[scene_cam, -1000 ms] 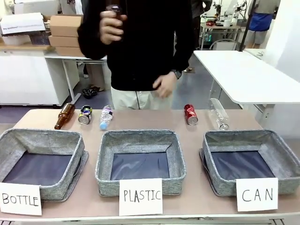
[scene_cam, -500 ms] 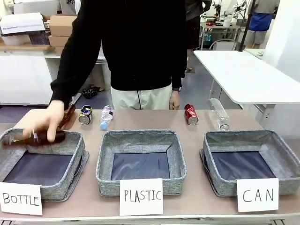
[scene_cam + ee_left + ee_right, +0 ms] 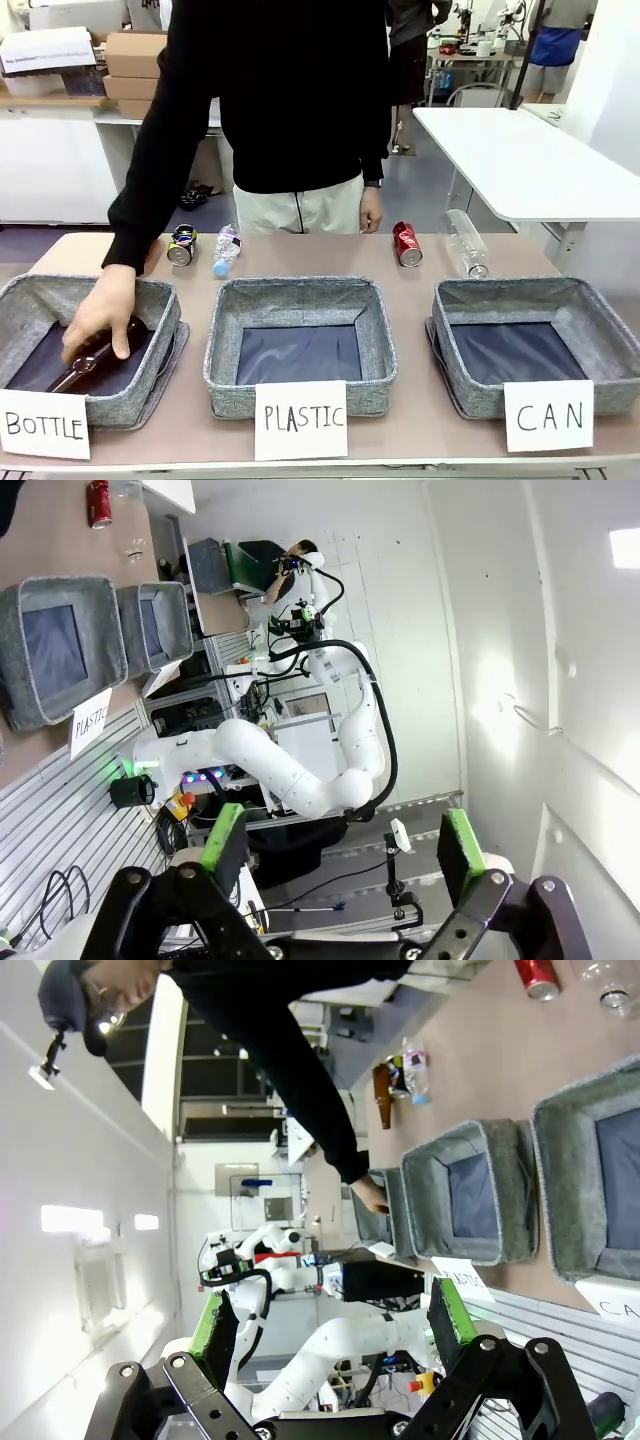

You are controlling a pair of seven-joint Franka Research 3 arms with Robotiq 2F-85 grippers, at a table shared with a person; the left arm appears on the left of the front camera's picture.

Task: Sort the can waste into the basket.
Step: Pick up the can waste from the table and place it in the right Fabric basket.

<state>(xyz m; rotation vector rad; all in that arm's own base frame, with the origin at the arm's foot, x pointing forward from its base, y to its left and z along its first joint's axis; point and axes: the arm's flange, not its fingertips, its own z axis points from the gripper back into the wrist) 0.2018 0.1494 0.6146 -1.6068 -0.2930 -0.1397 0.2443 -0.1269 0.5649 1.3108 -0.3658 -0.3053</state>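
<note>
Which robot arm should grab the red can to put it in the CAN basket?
Probably the right one. The red can lies on the robot's right side, just beyond the CAN basket, which is also on the right. The right gripper is open, with nothing between its fingers.

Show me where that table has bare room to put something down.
Bare tabletop lies between the small plastic bottle and the red can, and between the PLASTIC basket and CAN basket. Crowded: the left end, where the person's hand reaches into the BOTTLE basket.
</note>
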